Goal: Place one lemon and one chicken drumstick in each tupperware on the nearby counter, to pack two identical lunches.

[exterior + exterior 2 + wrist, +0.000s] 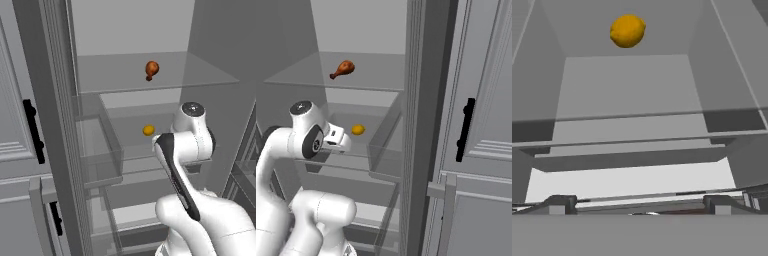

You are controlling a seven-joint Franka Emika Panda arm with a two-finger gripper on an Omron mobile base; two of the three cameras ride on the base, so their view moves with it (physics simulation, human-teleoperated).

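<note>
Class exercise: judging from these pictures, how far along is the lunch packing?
Nothing looks packed. The lemon and chicken drumstick sit on fridge shelves. The open gripper faces the lemon, holding nothing. Left: pick both and carry them to the tupperware.

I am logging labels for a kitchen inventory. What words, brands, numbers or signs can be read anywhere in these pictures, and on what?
None: no readable text on anything.
The lemon, the chicken drumstick, the fridge shelves and the cabinet doors are all plain and unmarked.
</note>
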